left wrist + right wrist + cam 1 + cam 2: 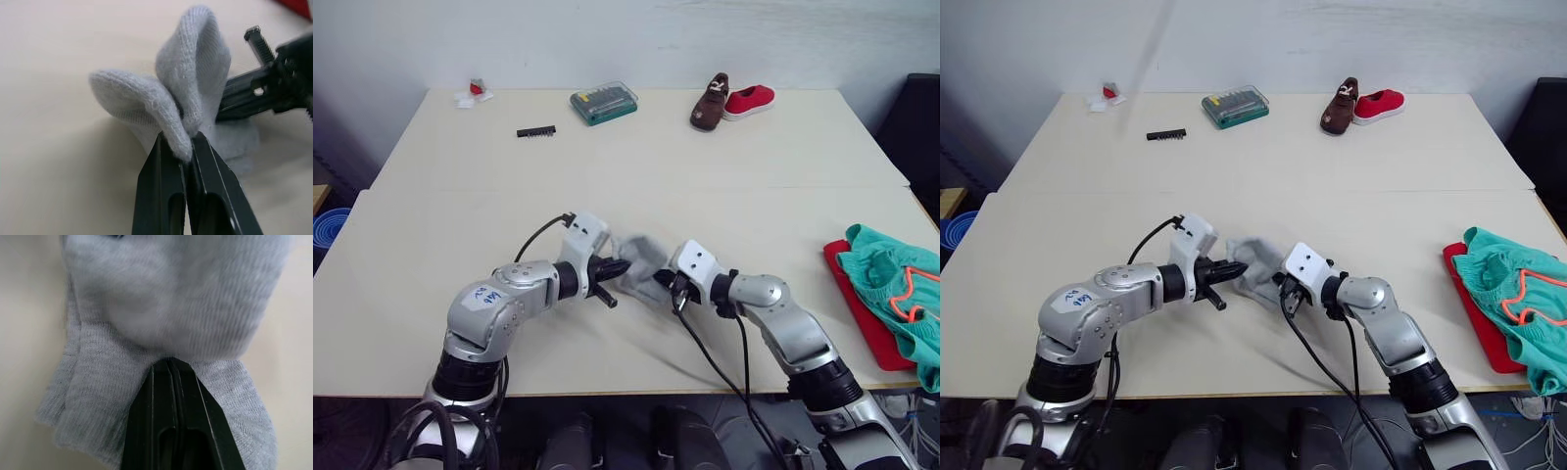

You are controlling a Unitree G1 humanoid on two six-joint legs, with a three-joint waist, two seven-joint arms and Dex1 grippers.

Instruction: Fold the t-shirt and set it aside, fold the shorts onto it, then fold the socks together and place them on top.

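Bright, even light — soft shadows, right wrist view blurred.

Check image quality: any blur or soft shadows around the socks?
Right wrist view: the upper fold of the socks is smeared and soft, the lower knit sharper. Left wrist view: knit ribs crisp near the left gripper, table behind soft. Left eye view: soft shadow under the right gripper.

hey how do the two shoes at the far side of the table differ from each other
The brown shoe is dark, taller and has a light patch near its top; the red shoe is bright red, lower, with a white sole edge. The brown one points toward the robot, the red one lies angled off to the right. Both are small, touching, and untouched by the grippers.
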